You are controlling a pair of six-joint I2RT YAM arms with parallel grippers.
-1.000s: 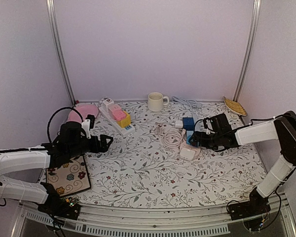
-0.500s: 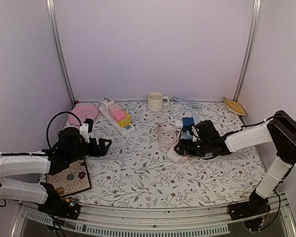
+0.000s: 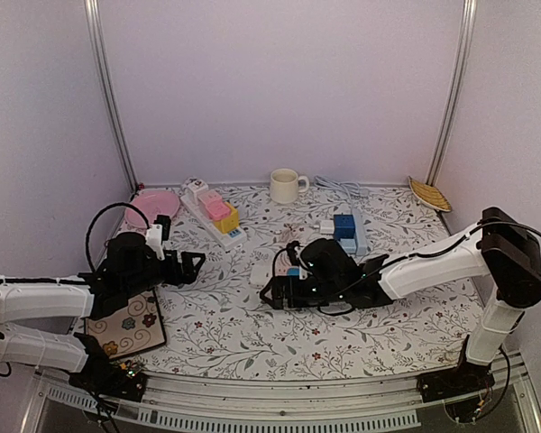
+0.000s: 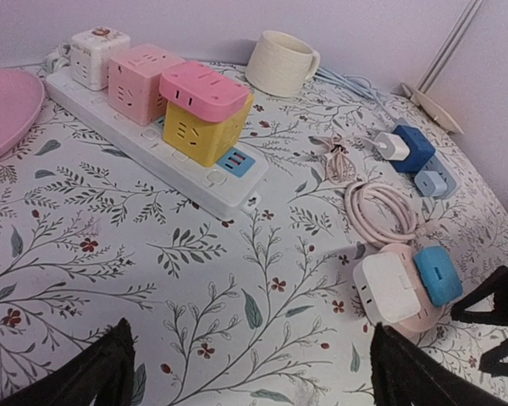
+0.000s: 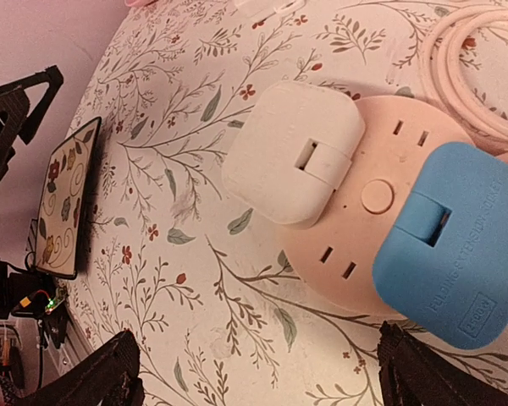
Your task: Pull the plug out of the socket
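Observation:
A round pink socket lies on the floral table with a white plug and a blue plug seated in it. It also shows in the left wrist view and, small, in the top view. My right gripper is open and empty, its fingers spread wide just short of the socket, not touching it. In the top view the right gripper sits at the table's middle. My left gripper is open and empty, well left of the socket, held up over the table.
A white power strip carries pink and yellow cube adapters at the back left. A cream mug, a pink plate, a coiled pink cable, blue adapters and a floral pad are also there.
My right arm has swept left to the table's middle, and the pink socket with its plugs has slid left with it. My left gripper has barely moved.

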